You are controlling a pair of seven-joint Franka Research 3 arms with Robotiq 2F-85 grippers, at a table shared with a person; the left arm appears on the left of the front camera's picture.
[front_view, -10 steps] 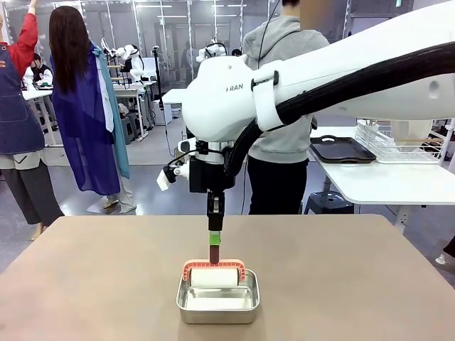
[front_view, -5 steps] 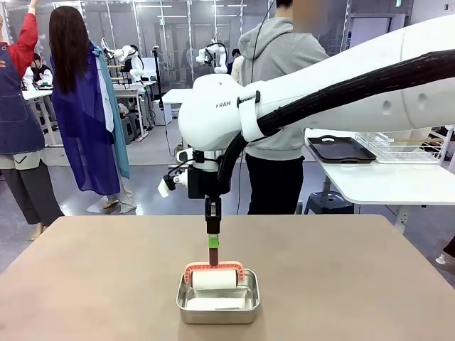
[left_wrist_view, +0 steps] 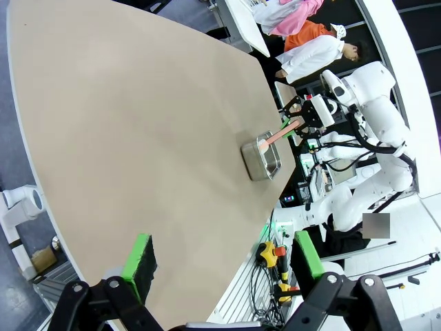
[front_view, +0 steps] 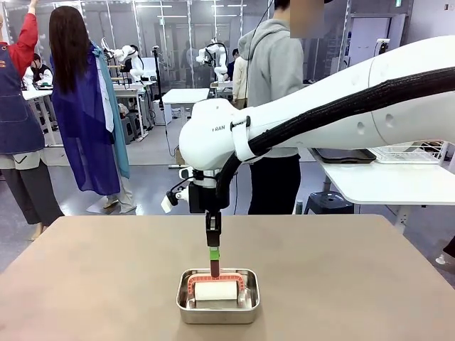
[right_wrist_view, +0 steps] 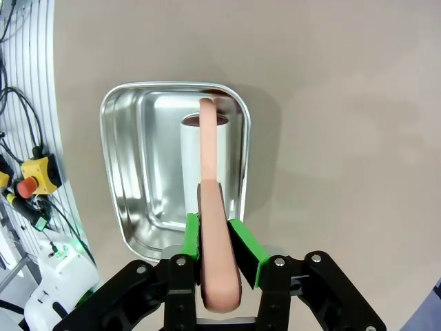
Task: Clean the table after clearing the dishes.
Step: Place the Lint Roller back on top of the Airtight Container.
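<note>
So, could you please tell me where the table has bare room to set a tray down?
The table is bare on both sides of the steel pan, out to its left and right edges, and behind the pan toward the far edge. The one crowded spot is the near middle, where the right gripper stands over the roller in the pan.

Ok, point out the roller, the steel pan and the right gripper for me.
lint roller (right_wrist_view: 213, 207): right wrist view, on its pink handle.
steel pan (front_view: 217, 314): front view, on its near wall.
right gripper (right_wrist_view: 215, 238): right wrist view, between the green pads.
</note>
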